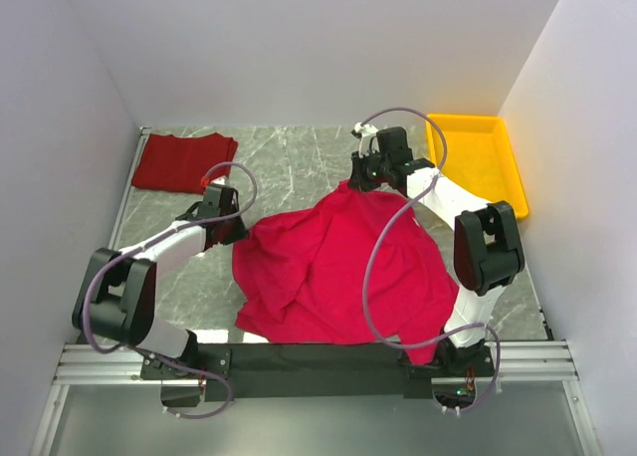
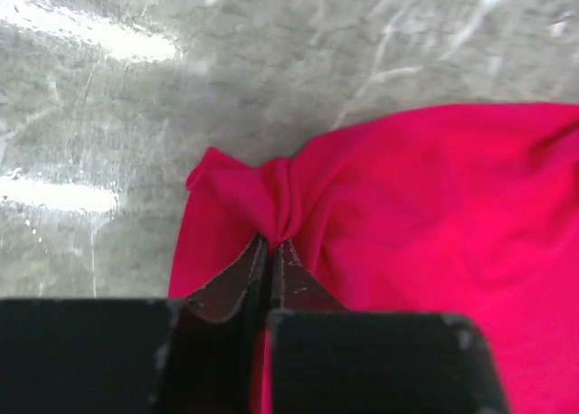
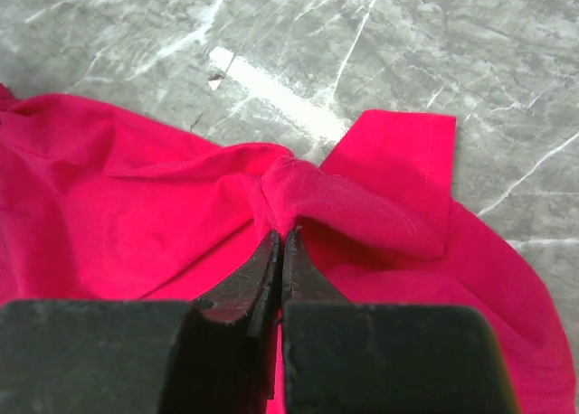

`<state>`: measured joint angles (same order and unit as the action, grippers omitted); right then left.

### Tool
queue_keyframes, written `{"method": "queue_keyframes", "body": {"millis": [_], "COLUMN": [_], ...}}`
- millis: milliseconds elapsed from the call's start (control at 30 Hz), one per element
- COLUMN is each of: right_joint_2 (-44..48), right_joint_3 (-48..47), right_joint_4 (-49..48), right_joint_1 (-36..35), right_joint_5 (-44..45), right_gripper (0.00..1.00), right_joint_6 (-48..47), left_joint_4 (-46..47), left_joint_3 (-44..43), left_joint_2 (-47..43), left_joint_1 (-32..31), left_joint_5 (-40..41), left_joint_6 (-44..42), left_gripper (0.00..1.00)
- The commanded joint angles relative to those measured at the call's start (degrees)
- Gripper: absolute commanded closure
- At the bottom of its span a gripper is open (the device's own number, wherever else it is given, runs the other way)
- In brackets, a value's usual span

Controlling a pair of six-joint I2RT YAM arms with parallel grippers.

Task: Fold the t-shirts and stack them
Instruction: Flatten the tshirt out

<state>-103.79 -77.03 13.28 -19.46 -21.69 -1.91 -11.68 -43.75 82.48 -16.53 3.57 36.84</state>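
Across the middle of the grey marbled tabletop [image 1: 289, 162] lies the crimson-pink t-shirt [image 1: 328, 267], spread loosely and rumpled, with soft creases across it. Its near edge reaches the dark rail between the two arm bases. The cloth is a bright, even pink-red, and no print can be seen on it. The brick-red t-shirt [image 1: 182, 161] lies in the far left corner as a flat, darker rectangle, close beside the left hand. A yellow tray [image 1: 495, 127] sits in the far right corner.

The left hand [image 2: 273, 244] is at the pink shirt's left edge. Its fingers are pressed together on a small bunch of fabric, which gathers into tight pleats at their tips. The right hand [image 3: 280, 238] is at the shirt's far edge, likewise clenched on a raised fold. Just beside that fold, a sleeve [image 3: 407, 156] with a stitched hem lies flat on the marble.

The left arm runs low from its near-left base, with its forearm angled toward the centre. The right arm rises from its near-right base to a high elbow, and its forearm then reaches back and left toward the far edge. Its purple cable [image 1: 370, 277] loops over the cloth.
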Motion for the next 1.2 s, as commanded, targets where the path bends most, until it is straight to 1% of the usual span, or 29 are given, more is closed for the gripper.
{"method": "queue_keyframes", "body": {"millis": [0, 33, 67, 133, 167, 233, 267, 367, 433, 500, 567, 633, 767, 867, 1000, 1100, 1167], "right_joint_2": [0.16, 0.34, 0.86, 1.22, 1.31, 1.31, 1.39, 1.04, 0.96, 1.04, 0.87, 0.60, 0.43, -0.45, -1.59, -2.64, -2.91], "right_joint_3": [-2.25, -1.98, -1.80, -1.54, -1.63, -1.89, -1.89, -2.15, -2.15, -2.07, -2.42, -2.51, -2.77, -3.82, -5.32, -6.28, -6.72], "right_joint_4": [-2.20, -2.64, -2.99, -3.43, -3.35, -3.26, -3.43, -3.17, -3.08, -3.17, -2.82, -2.73, -2.64, -1.68, -0.71, 0.08, 0.26], "right_joint_1": [0.04, 0.04, 0.13, 0.13, 0.04, 0.04, 0.13, 0.04, 0.13, 0.13, 0.13, 0.21, 0.22, 0.22, 0.21, 0.13, 0.13], "right_joint_5": [0.78, 0.69, 0.77, 0.69, 0.43, -0.10, -0.28, -0.98, -1.42, -1.51, -1.60, -1.60, -2.12, -2.30, -2.30, -2.39, -2.48], "right_gripper": [1.00, 1.00, 1.00, 1.00, 1.00, 1.00, 1.00, 1.00, 1.00, 1.00, 1.00, 1.00, 1.00, 1.00, 1.00, 1.00, 1.00], "right_joint_6": [-1.25, -1.34, -1.51, -2.13, -2.22, -2.66, -2.66, -2.83, -2.83, -2.92, -2.92, -2.75, -2.31, -2.39, -2.83, -2.75, -2.57], "left_joint_4": [4.47, 4.48, 4.48, 4.30, 3.86, 2.20, 1.67, -1.49, -4.03, -6.41, -10.00, -11.34, -9.86, -8.27, -7.74, -8.44, -8.88], "left_joint_3": [-3.45, -3.89, -4.33, -5.47, -6.43, -7.31, -8.10, -9.95, -10.65, -11.97, -12.50, -11.63, -4.62, -1.08, -0.72, -1.86, -3.18], "left_joint_2": [1.98, 2.25, 2.08, 1.29, 1.02, -0.12, -0.65, -2.75, -3.90, -3.82, -3.11, -4.07, -8.55, -10.41, -10.14, -9.27, -8.39], "left_joint_1": [0.89, 1.06, 1.07, 1.50, 1.68, 2.21, 2.30, 2.65, 3.00, 3.18, 3.18, 3.18, 3.18, 3.18, 2.39, 1.51, 0.98], "left_joint_5": [-2.26, -1.82, -1.21, -0.50, 0.20, 0.82, 1.17, 1.70, 0.48, -1.97, -3.13, -4.80, -4.80, -6.64, -7.35, -6.65, -6.57], "left_joint_6": [-1.24, -1.33, -1.59, -2.12, -2.47, -4.22, -5.10, -9.41, -12.12, -13.19, -13.02, -11.36, -9.33, -10.38, -14.59, -18.72, -19.78], "left_gripper": [0.92, 0.89, 0.82, 0.73, 0.61, 0.52, 0.44, 0.36, 0.34, 0.34, 0.35, 0.36, 0.37, 0.38, 0.38, 0.38, 0.38]}}
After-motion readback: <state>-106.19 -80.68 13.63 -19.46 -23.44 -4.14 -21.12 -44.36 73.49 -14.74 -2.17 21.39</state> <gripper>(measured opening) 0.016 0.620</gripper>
